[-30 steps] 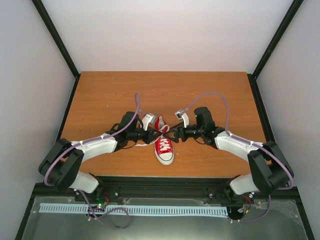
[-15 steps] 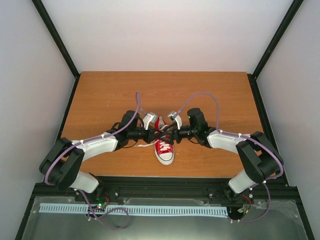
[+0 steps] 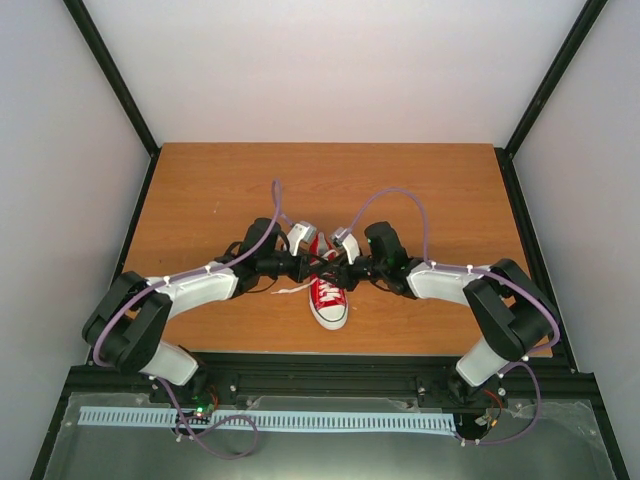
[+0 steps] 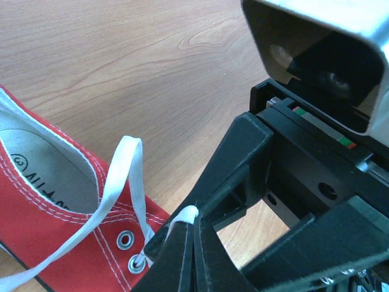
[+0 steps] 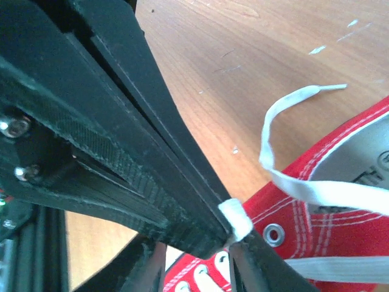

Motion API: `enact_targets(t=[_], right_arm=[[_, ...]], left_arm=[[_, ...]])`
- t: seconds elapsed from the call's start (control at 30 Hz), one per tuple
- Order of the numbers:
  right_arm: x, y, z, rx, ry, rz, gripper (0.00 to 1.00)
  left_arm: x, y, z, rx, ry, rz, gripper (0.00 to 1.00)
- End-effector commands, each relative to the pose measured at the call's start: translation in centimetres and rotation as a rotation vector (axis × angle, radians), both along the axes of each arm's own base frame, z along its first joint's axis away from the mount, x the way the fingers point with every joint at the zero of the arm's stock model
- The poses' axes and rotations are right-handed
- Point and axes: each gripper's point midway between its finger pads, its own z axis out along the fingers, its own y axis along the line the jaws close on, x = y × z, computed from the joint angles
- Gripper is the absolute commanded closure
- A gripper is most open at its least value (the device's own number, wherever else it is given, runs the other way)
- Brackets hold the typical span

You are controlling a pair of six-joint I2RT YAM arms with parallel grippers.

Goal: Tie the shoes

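The red sneaker [image 3: 328, 298] lies near the middle of the table [image 3: 200, 200], a little toward the near edge. Its white toe cap [image 3: 329, 318] points at the arm bases and its heel opening faces away from them. Its white lace [image 4: 121, 176] is loose: 1 strand rises from the metal eyelets [image 4: 126, 239] in a flat arch beside the opening, and in the top view another stretch trails on the wood just left of the shoe. The left pincer [image 4: 189, 222] is closed on the lace, with a small fold of white pinched at the very tip of its 2 black fingers, just above the eyelet row. The right pincer [image 5: 197, 258] meets it head-on from the other side, over the laced part. Its 2 fingers stand partly apart, with red canvas showing through the gap in its own wrist view and bare wood in the left wrist view, and nothing is seen clamped between them. 1 of its fingers lies right against the pinched fold at the left pincer's tip; whether it presses on the lace I cannot tell. The silver camera housing [image 4: 322, 61] of the right wrist sits above that pincer. From above, both arms bend inward from their bases, and a purple cable [image 3: 400, 195] arches over each.
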Motion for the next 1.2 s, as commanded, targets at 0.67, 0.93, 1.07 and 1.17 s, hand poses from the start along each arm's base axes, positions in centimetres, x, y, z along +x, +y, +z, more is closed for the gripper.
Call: enact_targets(t=[0.67,0.93,1.07,1.17], right_arm=[[2.1,-0.8,1.0,-0.011,-0.107,-0.130,0.97],[2.0,-0.6,0.8,-0.007,-0.093,-0.120,0.97],[1.9,-0.6,0.8,-0.006,-0.092,-0.119,0.97],[1.9,-0.6,0.8,-0.005,-0.090,-0.117,0.97]], left_arm=[[3.2,5.2,-0.1,0.178,-0.115,0.211,0.39],[7.0,10.3,-4.4,0.392,-0.021,0.446,0.43],[7.8,10.3,-5.6,0.378,0.126,0.526,0.43],[8.2,10.0,-6.1,0.365,0.171,0.551,0.41]])
